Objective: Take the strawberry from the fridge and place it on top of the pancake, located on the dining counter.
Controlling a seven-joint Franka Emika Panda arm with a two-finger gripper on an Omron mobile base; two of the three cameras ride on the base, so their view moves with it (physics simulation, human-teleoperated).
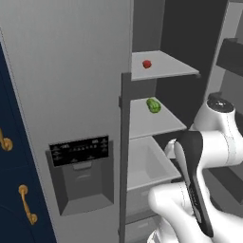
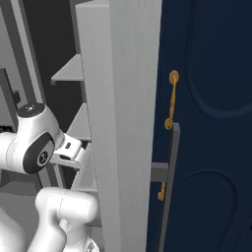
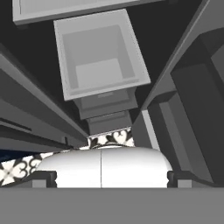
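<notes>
On the left stands the tall grey side-by-side fridge (image 1: 66, 95) with its black dispenser panel (image 1: 79, 150). Its right compartment is open: the tiny red rounded strawberry (image 1: 147, 63) lies on the upper pale grey shelf (image 1: 171, 69), too small to tell which way it points. The green rounded item (image 1: 153, 105) lies one shelf lower. In the hand view the two-finger gripper (image 3: 112, 177) holds nothing, its jaws spread wide above a pale grey open drawer (image 3: 101, 54).

1. Setting: a home kitchen, rendered.
2. Evidence: tall grey fridge (image 1: 71, 95) with a black dispenser panel (image 1: 79, 151), one door standing open.
3. Inside: pale shelves (image 1: 163, 66) holding a strawberry (image 1: 147, 63) and a green fruit (image 1: 153, 105); open drawer bin (image 3: 103, 57) below.
4. Navy cabinets (image 2: 206, 123) with gold handles (image 2: 172, 98) flank the fridge.
5. Patterned floor tile (image 3: 109, 139) visible in hand view.
</notes>
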